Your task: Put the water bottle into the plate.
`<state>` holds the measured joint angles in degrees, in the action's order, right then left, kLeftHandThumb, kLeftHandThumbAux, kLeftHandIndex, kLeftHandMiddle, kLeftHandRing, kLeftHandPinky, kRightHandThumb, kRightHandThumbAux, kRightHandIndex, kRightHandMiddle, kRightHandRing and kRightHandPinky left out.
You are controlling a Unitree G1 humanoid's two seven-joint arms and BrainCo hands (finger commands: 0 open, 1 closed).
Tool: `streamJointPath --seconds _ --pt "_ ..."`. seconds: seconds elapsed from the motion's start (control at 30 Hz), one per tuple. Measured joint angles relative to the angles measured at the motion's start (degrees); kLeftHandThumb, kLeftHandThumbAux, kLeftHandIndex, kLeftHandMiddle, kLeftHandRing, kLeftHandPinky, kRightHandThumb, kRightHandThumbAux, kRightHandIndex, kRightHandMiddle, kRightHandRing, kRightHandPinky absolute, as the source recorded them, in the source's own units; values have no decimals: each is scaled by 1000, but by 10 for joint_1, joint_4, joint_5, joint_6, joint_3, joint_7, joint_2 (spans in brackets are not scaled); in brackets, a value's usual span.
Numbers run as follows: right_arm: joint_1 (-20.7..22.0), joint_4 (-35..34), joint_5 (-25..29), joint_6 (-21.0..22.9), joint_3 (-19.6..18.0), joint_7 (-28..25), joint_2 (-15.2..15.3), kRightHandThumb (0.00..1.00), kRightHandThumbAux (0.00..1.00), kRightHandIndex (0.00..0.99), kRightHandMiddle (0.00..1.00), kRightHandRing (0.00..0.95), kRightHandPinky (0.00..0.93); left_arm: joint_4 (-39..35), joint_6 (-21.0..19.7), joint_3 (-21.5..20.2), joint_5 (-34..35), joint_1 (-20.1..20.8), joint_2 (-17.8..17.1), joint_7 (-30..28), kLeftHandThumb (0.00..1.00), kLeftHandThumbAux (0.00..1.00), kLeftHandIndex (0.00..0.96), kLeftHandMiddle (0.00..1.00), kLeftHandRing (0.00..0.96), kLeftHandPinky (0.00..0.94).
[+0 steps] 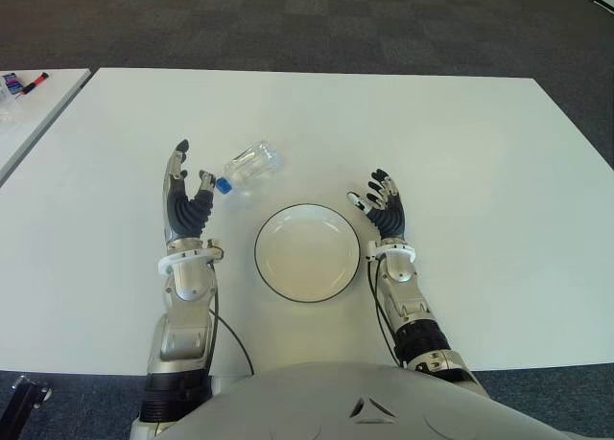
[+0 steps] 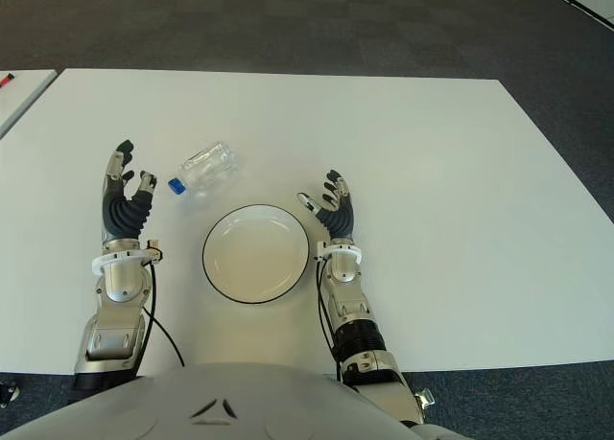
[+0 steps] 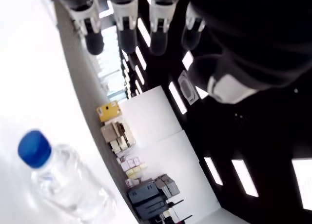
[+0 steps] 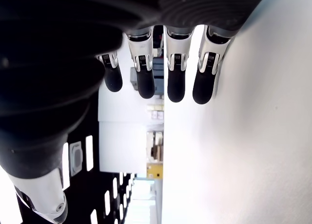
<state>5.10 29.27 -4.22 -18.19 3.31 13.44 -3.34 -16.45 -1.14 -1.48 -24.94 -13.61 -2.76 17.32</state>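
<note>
Lying on its side on the white tabletop, the water bottle is sitting just beyond the plate, blue cap pointing at the left hand. That hand is showing left of the plate, fingers spread and empty; the right hand is showing right of it. Left wrist view: the fingers are extending, apart from the bottle. Right wrist view: the fingers are hanging loose, holding nothing.

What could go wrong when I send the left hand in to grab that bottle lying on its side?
The water bottle lies on its side on the smooth table, so a nudge from the open left hand could roll it away. Its blue cap points at that hand, so a fingertip may push it rather than wrap it. The plate is shallow; the bottle might roll off once released.
</note>
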Motion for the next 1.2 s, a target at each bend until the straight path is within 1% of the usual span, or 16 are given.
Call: streamJointPath --seconds 0.13,0.3,0.43,0.6,0.77,1.07,1.2 --pt "1 1 0 0 -1 0 0 581 724 118 146 146 201 -22 -7 0 3 0 -4 -11 679 480 75 104 97 155" --pt "3 4 1 0 -1 0 0 576 724 116 144 144 203 -45 -3 -2 29 -1 -5 -31 705 504 85 133 127 176" --pt "4 6 1 -2 -1 0 0 577 724 115 145 144 204 -61 3 -2 44 -7 -4 -42 712 524 93 140 134 166" --pt "6 10 1 -5 -1 0 0 580 722 118 149 146 204 -72 17 -3 53 -10 -6 -45 700 557 101 127 118 145" --pt "11 17 0 -8 -1 0 0 573 721 119 147 146 203 -78 27 -3 53 -10 -11 -46 684 568 101 124 112 150" --pt "15 25 0 -12 -1 1 0 559 728 116 147 146 203 -78 27 -3 40 -9 -22 -48 669 575 99 122 112 165" --pt "18 28 0 -12 -1 2 0 556 729 115 149 150 212 -61 24 -1 17 4 -35 -49 658 575 92 105 104 158"
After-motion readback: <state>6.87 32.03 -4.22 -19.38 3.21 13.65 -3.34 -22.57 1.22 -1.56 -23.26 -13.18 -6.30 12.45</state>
